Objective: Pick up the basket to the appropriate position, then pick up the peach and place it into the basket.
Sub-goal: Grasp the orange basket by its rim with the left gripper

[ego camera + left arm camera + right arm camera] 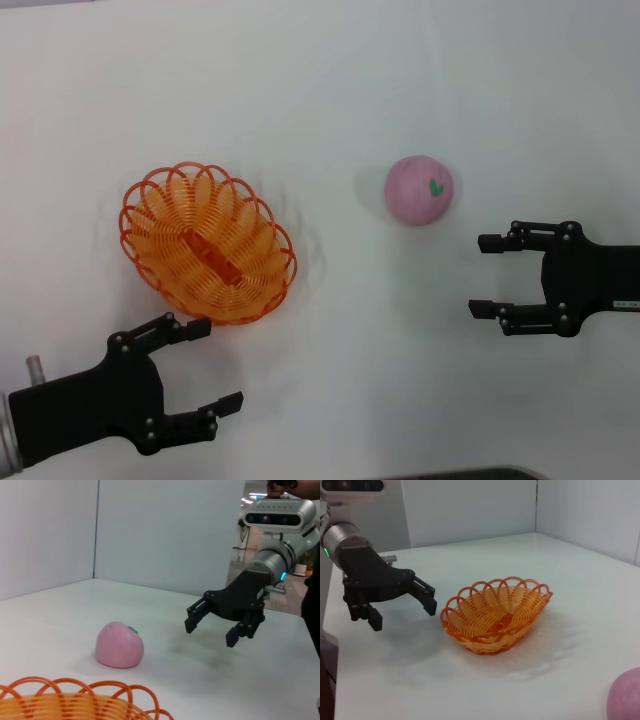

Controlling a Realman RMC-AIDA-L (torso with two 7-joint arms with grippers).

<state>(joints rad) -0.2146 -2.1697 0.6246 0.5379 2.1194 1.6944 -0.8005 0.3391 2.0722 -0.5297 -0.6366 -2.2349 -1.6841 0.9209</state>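
Observation:
The orange wire basket point(160, 225) rests empty on the white table at the left. The pink peach point(419, 190) with a green leaf mark lies apart from it, to the right. My left gripper point(221, 363) is open just in front of the basket's near rim, one finger almost at the coils, holding nothing. My right gripper point(478, 275) is open too, in front of and right of the peach, not touching it. The left wrist view shows the peach point(120, 645), the basket rim point(75, 692) and the right gripper point(210, 635). The right wrist view shows the basket point(470, 600), the left gripper point(402, 615) and the peach's edge point(625, 697).
The white table point(330, 90) stretches around both objects. White walls point(150, 530) stand behind it. A dark edge point(470, 473) shows at the table's front.

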